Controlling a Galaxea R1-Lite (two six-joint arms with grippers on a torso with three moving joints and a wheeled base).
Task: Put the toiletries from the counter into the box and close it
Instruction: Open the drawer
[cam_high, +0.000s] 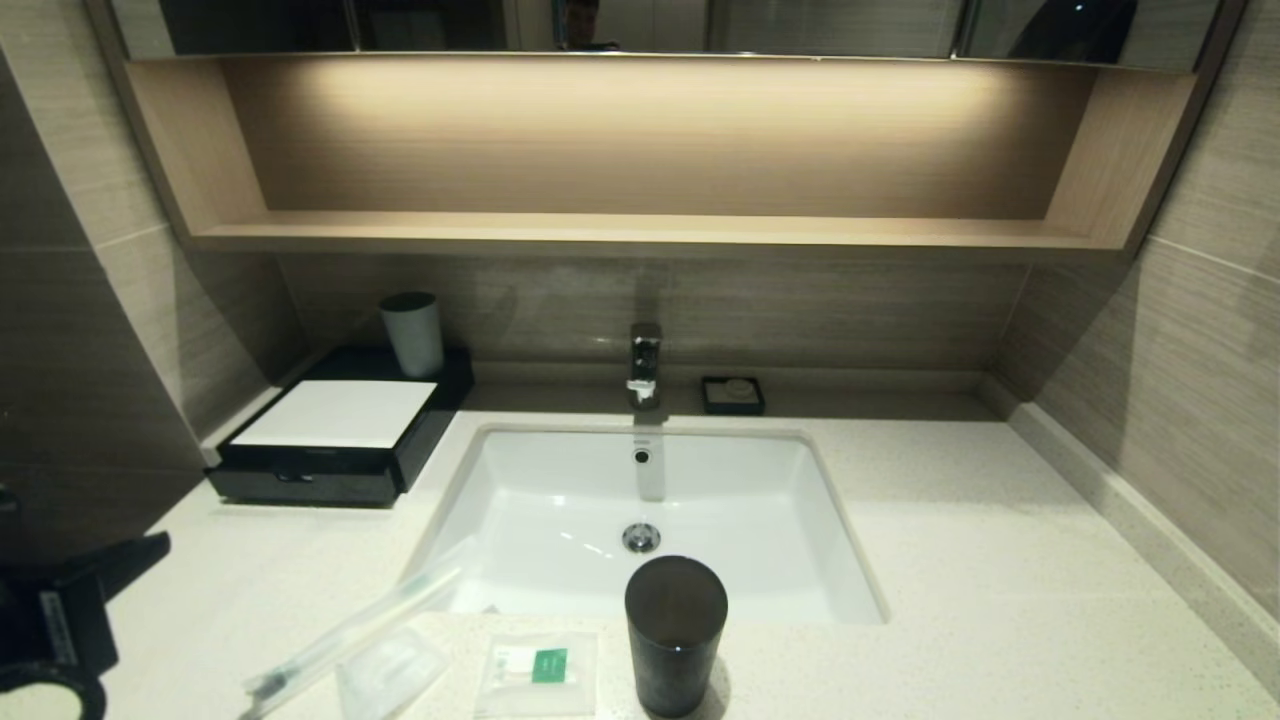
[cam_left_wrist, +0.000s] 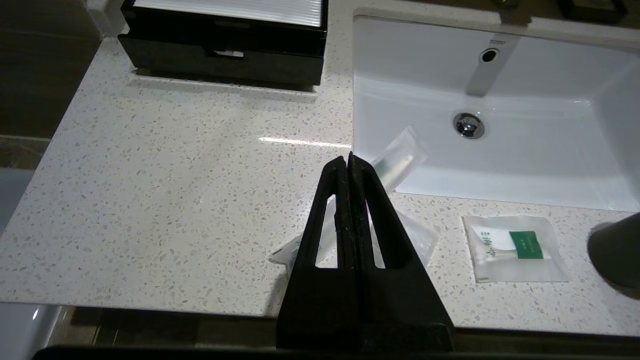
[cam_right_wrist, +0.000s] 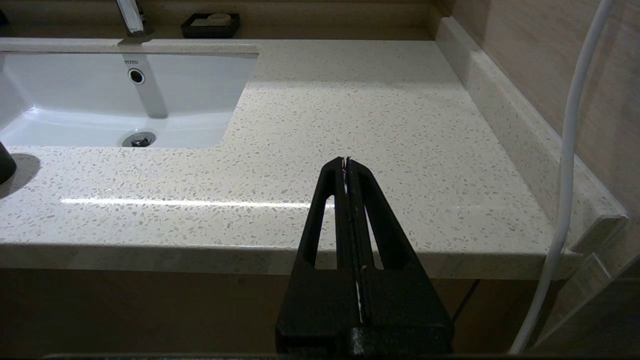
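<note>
Nearest the head camera, at the lower left edge of the frame, sits the black left gripper (cam_left_wrist: 348, 159), its 2 fingers pressed flat together with nothing between them; in the left wrist view their joined tip hangs over the front of the speckled counter (cam_high: 980, 560), above the toothbrush sleeve (cam_high: 350, 625). That long clear sleeve lies slanted at the lower centre-left of the head view, its upper end reaching over the rim of the white sink (cam_high: 560, 500). Just beside it toward the bottom edge lies a small clear packet (cam_high: 392, 668), and to the right of that a square white sachet with a green label (cam_high: 537, 672). A tall dark cup (cam_high: 675, 635) stands upright at bottom centre, near the sachet. The black box (cam_high: 340, 450) rests at the left middle of the frame against the wall, its front drawer pulled partly out, a white panel on top and a white cup (cam_high: 412, 333) on its back corner. A chrome faucet (cam_high: 645, 362) and a small black soap dish (cam_high: 733, 394) sit behind the sink. The right gripper (cam_right_wrist: 346, 161) is also clamped shut and empty, over the bare right end of the counter's front edge.
</note>
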